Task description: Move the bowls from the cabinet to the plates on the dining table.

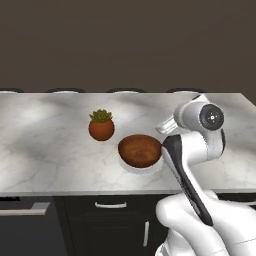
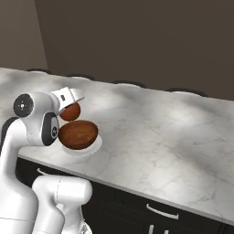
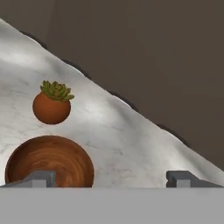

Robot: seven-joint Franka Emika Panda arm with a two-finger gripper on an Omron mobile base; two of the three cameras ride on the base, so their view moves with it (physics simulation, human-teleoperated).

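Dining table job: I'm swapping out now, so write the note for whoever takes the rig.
Gripper: open, holding nothing, well above the table.
Reddish-brown wooden bowl: sits on a white plate on the marble dining table, beside a small potted succulent.
Done: this bowl is placed and released.
Left: the cream-white bowl, which I cannot see from here, must go onto a plate on this table.

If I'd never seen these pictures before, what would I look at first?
Probably the shiny reddish-brown wooden bowl, sitting on a white plate near the front edge of the big grey-white marble table. Just behind it stands a small round terracotta pot with a spiky green plant. The white robot arm's claw is wide open, holding nothing.
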